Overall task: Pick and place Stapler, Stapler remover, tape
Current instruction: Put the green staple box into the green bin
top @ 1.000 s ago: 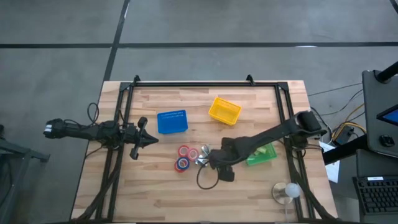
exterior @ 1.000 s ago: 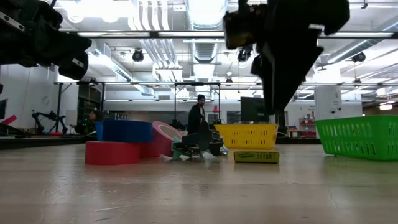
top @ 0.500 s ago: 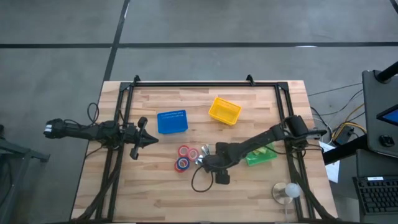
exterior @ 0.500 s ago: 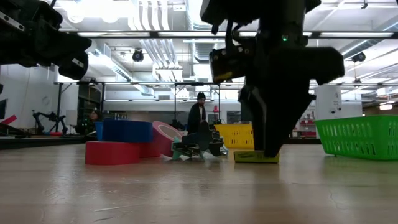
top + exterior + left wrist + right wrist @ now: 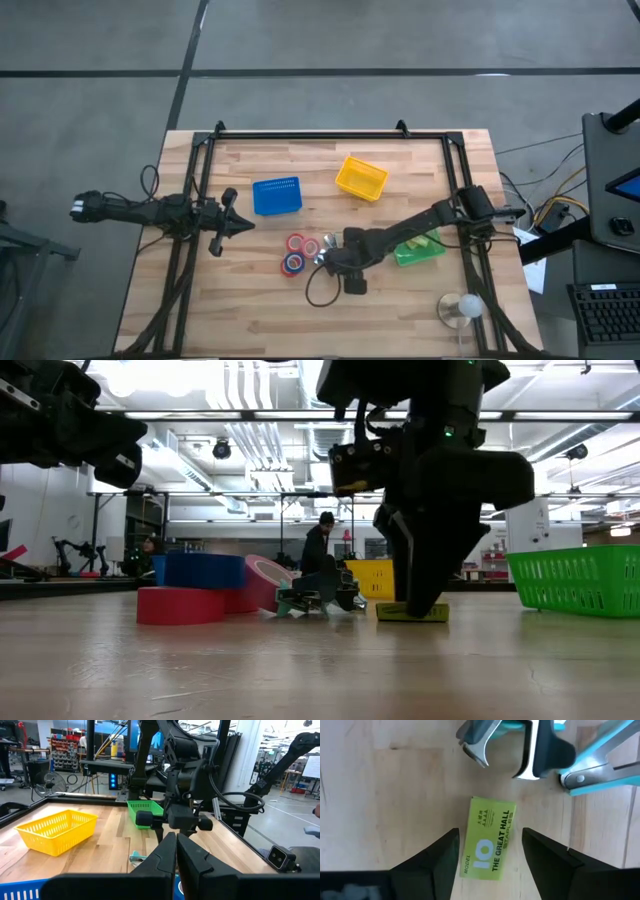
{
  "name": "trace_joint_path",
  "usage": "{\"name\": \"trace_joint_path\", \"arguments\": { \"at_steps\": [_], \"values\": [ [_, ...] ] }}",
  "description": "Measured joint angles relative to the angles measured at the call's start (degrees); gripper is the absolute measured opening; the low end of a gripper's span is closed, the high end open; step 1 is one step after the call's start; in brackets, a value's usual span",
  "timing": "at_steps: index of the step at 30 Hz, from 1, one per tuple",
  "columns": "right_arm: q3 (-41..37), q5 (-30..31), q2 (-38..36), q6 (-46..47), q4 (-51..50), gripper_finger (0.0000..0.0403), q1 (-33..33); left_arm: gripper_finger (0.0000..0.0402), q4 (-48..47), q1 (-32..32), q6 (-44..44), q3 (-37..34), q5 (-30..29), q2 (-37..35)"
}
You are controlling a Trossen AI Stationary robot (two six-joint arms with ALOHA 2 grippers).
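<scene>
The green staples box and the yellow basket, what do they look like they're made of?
Staples box: probably printed cardboard with a matte finish, judging by its flat faces, crisp edges and printed lettering. Yellow basket: likely moulded plastic with an even colour, going by its thin lattice walls.

Right arm dropped over the staple box.
I've brought the right gripper (image 5: 487, 865) down toward the table's middle; its fingers now straddle the green staple box (image 5: 487, 845), slightly narrower.

Right arm reaches across the table, wrist pointing down, right gripper (image 5: 487, 851) low with fingers (image 5: 431, 865) parted. Left arm waits at the table's left edge, left gripper (image 5: 238, 226) closed.
</scene>
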Motion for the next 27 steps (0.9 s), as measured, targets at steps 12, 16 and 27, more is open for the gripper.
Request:
{"name": "trace_joint_path", "arguments": {
  "at_steps": [12, 16, 27],
  "values": [
    [-0.53, 0.09, -0.02, -2.19, -0.51, 0.0146, 0.0, 0.0016, 0.02, -0.01, 0.0, 0.0, 0.0, 0.0],
    [-0.53, 0.07, -0.02, -2.81, -0.6, 0.0121, 0.0, 0.0016, 0.04, -0.01, 0.0, 0.0, 0.0, 0.0],
    [-0.51, -0.29, -1.66, -2.39, -8.74, 0.0123, 0.03, 0.0016, 0.06, -0.01, -0.01, 0.0, -0.01, 0.0]
  ]
}}
